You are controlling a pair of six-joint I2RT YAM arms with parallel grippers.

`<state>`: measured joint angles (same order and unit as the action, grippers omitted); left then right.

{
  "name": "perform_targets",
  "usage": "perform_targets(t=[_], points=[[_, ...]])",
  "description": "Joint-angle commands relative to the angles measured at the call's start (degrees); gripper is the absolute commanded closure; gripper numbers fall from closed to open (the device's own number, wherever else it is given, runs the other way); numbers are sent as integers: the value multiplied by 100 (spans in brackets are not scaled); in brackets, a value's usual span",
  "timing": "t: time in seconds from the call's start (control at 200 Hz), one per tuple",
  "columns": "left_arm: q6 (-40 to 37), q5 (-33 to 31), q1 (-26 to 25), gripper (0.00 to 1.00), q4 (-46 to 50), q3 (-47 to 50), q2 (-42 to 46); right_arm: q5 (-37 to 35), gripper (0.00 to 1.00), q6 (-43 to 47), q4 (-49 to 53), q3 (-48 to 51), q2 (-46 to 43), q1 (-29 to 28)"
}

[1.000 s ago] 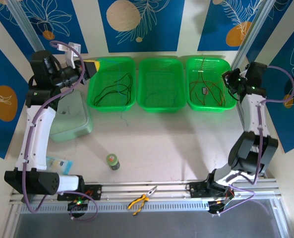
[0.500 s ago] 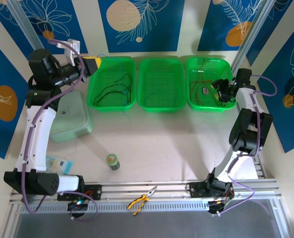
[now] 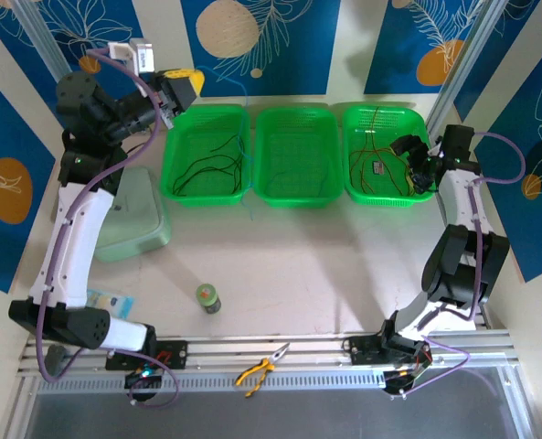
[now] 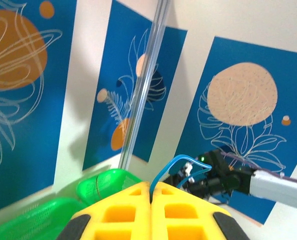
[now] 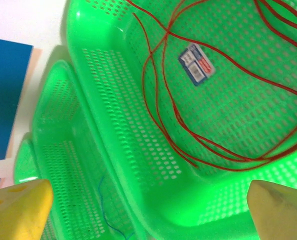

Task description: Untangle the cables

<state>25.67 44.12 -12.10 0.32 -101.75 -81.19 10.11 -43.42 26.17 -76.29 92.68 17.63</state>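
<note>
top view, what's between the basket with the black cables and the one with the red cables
A third green basket sits between them in the top external view. The right wrist view shows a thin blue wire lying in it.

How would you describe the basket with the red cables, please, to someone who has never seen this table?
Three green baskets line the table's far edge. Take the right-hand one. It alone holds red cables and a small label.

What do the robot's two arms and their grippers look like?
The left arm and right arm have white shells with black joints, and a thick lavender hose runs along each. The left gripper and right gripper have blocky yellow plastic fingers.
</note>
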Motion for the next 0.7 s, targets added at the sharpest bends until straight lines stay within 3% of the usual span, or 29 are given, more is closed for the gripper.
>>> perform_targets(t=[0.0,0.16,0.32,0.695], points=[[88,-397,-281,100,-531,-491,-343,-176,1,82,-93,424,-602,10],[-253,-771,-703,100,-594,-1470,-1203,-116,1,101,-136,828,-1116,36],[-397,-1020,-814,100,-774,-2205,-2057,5,1,190,-34,1005,-1385,148],[-378,-1555,-994,100,-1122,-3309,-3682,1102,1,229,78,1073,-1545,1067]])
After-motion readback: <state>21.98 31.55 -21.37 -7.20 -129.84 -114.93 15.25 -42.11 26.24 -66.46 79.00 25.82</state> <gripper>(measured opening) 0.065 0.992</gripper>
